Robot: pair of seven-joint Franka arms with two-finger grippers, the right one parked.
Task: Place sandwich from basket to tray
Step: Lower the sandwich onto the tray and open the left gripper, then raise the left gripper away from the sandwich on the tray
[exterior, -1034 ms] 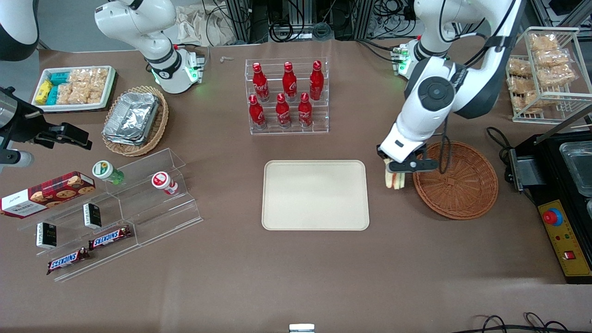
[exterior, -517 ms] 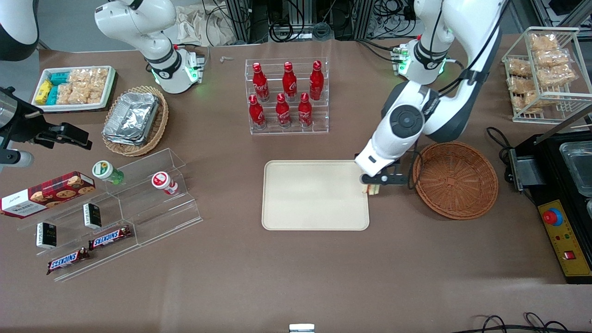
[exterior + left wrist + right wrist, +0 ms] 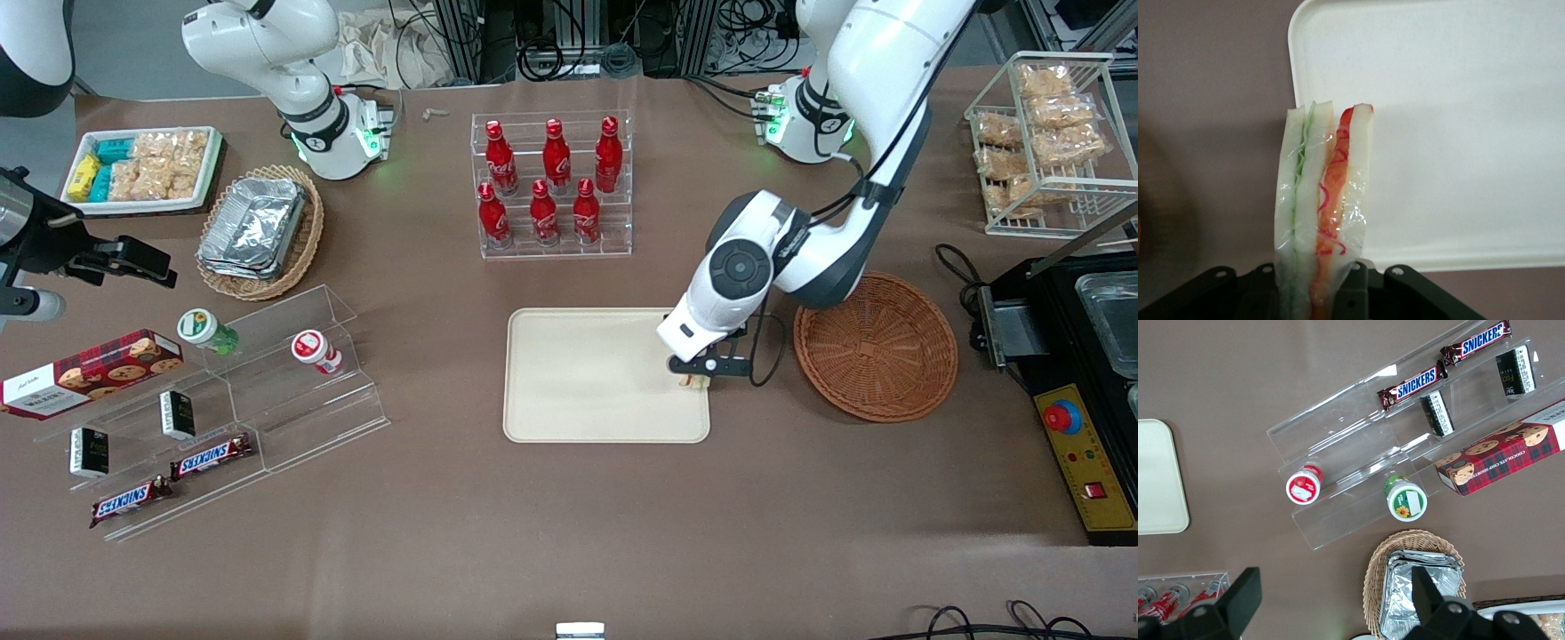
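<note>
Gripper (image 3: 694, 377) pinches clear-wrapped wedge sandwich (image 3: 1323, 213) above smooth, round-cornered tray (image 3: 587, 378).

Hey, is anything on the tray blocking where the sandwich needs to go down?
Nothing visible. The tray has nothing lying on it, and the tool, shut on the sandwich, is already above the tray's edge nearest the basket.

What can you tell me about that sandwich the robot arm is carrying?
The sandwich is a wedge of pale white bread slices in clear wrap, with a green filling line and a red one between the layers. It stands on edge, clamped at one end in the gripper, hanging above the cream tray near the rim closest to the basket.
</note>
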